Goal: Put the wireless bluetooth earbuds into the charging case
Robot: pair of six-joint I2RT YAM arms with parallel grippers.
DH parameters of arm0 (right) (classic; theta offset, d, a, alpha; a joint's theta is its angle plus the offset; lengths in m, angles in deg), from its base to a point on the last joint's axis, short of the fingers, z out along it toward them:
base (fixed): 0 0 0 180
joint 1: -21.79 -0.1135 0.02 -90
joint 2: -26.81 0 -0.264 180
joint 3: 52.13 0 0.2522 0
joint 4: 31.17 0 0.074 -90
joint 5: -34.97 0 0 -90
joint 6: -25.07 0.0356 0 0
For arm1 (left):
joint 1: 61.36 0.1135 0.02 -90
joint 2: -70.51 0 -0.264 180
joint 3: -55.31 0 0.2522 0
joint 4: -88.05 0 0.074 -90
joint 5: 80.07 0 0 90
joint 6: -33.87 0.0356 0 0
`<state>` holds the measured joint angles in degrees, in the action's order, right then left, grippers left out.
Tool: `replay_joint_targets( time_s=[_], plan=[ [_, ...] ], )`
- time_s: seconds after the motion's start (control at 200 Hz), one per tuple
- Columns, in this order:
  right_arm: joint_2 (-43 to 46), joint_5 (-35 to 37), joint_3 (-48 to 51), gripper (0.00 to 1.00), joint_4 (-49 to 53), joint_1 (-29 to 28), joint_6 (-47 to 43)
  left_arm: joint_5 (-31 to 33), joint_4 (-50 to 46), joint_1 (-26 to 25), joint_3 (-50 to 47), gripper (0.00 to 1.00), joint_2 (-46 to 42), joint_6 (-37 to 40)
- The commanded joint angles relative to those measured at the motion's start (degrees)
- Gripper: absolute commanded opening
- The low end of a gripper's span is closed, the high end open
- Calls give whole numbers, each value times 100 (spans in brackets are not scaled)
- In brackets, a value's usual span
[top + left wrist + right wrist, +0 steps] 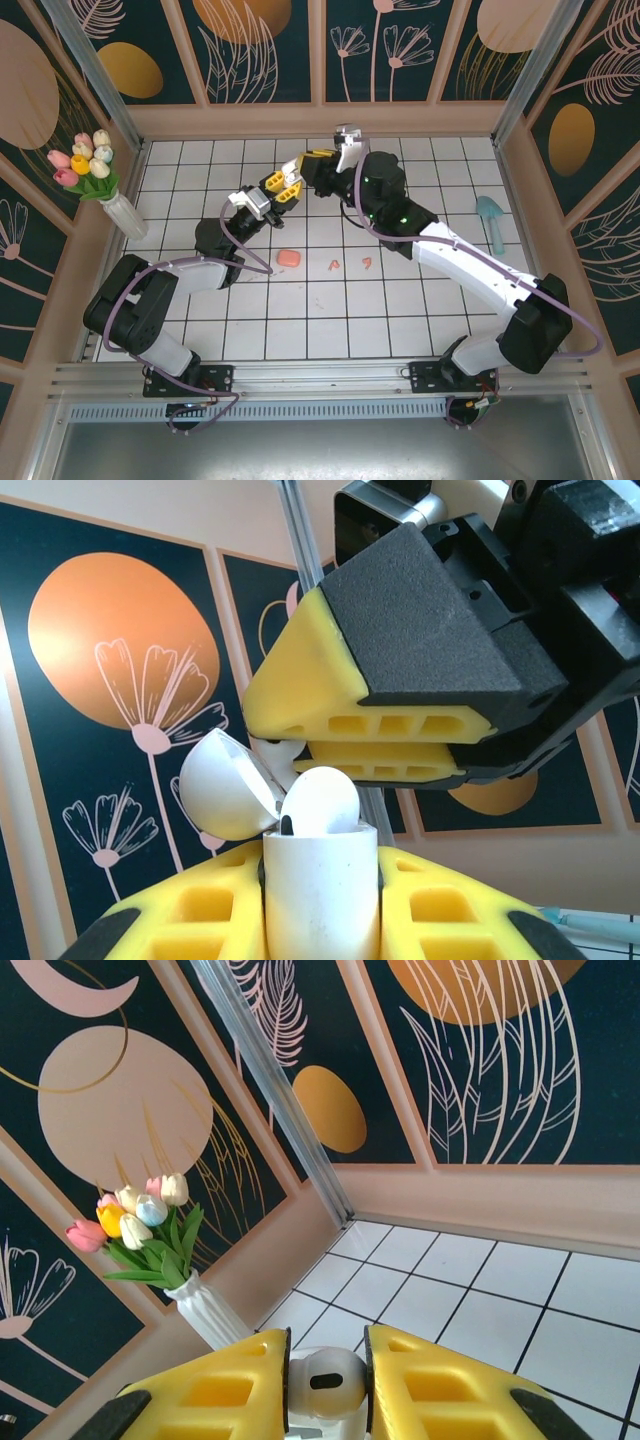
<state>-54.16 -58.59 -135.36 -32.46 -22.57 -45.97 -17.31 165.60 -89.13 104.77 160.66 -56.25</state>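
Top external lays out the tiled bench (420, 330) first, with my left arm (180, 278) and right arm (470, 265) both reaching in toward twelve o'clock of its middle. A vase of tulips (122, 212) stands at nine o'clock by the wall, and a teal tool (491, 218) lies at three o'clock, both well apart from the work. Above the tiles my left pincer (283, 190) and right pincer (305, 168) meet tip to tip. The left one is clamped on the white charging case (320, 910), held upright with its lid (225, 792) swung open toward nine o'clock in the left wrist view. The right one is closed on a white earbud (325, 1378), pinched between its two yellow fingers (430, 1380) in the right wrist view. A white bud head (320, 800) sits at the case's mouth just under my right fingertips (300, 690); whether it is the one I pinch or one already bedded, I cannot tell. Down on the bench a small salmon-pink block (288, 258) lies near the centre, with two pink earbuds (335, 265) near it at three o'clock, apart from each other. As I judge it, the step is seating the white bud. To do it well I should hold the case dead steady, line the stem with its socket, press straight down along the case's axis without twisting, steer clear of the lid, and open only once the bud sits flush.
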Motion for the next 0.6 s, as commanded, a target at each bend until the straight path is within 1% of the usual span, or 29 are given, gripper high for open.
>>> replay_joint_targets(
  time_s=[0.0, 0.26, 0.455, 0.596],
  plan=[
    [-41, 7, 217, 24, -381, -11, -78, -127, 284, -18, 191, 0, -25, -189],
    [2, 30, 583, 24, -652, -11, -234, -122, 362, -18, 221, 0, -15, -288],
    [101, -158, 792, 24, -787, -36, -534, -109, 370, -18, 244, 0, 11, -301],
    [125, -233, 823, 24, -705, -55, -776, -95, 363, -18, 251, 0, 20, -305]
  ],
)
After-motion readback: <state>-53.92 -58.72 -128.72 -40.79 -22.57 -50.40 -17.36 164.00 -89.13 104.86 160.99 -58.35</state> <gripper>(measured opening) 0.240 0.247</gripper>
